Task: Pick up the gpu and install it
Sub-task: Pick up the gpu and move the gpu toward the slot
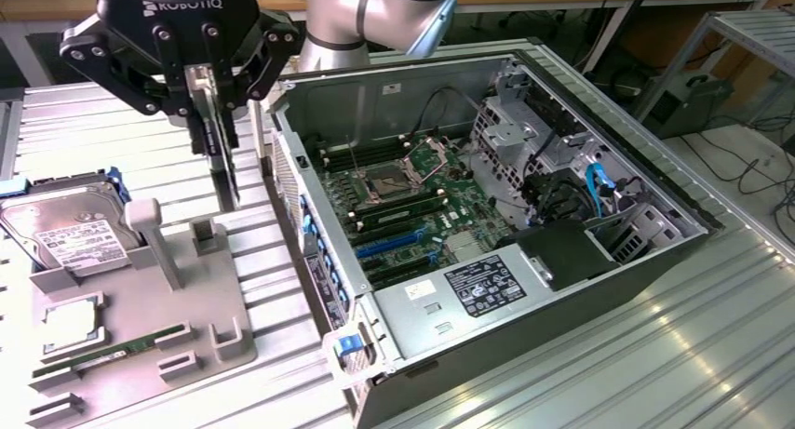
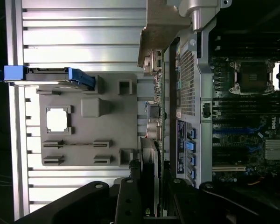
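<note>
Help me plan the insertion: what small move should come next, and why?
Probably shift the gpu sideways over the case: the pincer grips it upright, seemingly lifted off the gray tray, while the blue slots lie toward the exterior view's right.

We see the gpu [image 1: 226, 168] as a thin, dark card, turned edge-on and hanging upright in the air. Its upper part is pinched between the 2 fingers of the gripper [image 1: 211, 108]. Its lower end sits just above a small post of the gray holder [image 1: 211, 299], and the card hangs just beside the open computer case [image 1: 279, 168]. The wrist view shows us its narrow edge, with ports and a metal bracket [image 2: 156, 28] at 1 end.
</note>
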You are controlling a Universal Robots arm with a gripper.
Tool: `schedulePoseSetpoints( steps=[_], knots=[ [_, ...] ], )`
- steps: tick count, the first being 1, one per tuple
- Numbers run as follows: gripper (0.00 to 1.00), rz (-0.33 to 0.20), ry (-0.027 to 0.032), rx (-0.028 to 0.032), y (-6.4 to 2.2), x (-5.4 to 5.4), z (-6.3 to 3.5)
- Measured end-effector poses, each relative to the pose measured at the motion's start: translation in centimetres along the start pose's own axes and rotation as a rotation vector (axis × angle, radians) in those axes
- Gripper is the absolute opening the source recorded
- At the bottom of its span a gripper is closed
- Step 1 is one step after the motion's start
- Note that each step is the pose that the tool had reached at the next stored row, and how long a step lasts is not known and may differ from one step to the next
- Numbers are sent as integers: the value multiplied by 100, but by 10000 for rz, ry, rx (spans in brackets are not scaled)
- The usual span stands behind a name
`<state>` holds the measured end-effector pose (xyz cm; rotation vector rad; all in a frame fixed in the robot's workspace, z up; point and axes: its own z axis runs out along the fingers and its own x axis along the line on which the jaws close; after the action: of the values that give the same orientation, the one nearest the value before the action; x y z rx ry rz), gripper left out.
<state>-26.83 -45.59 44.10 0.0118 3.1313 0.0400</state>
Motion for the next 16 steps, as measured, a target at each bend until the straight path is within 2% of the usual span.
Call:
schedulePoseSetpoints(
  steps=[16],
  knots=[
    [27,0,0,0,1,-178,2]
  ],
)
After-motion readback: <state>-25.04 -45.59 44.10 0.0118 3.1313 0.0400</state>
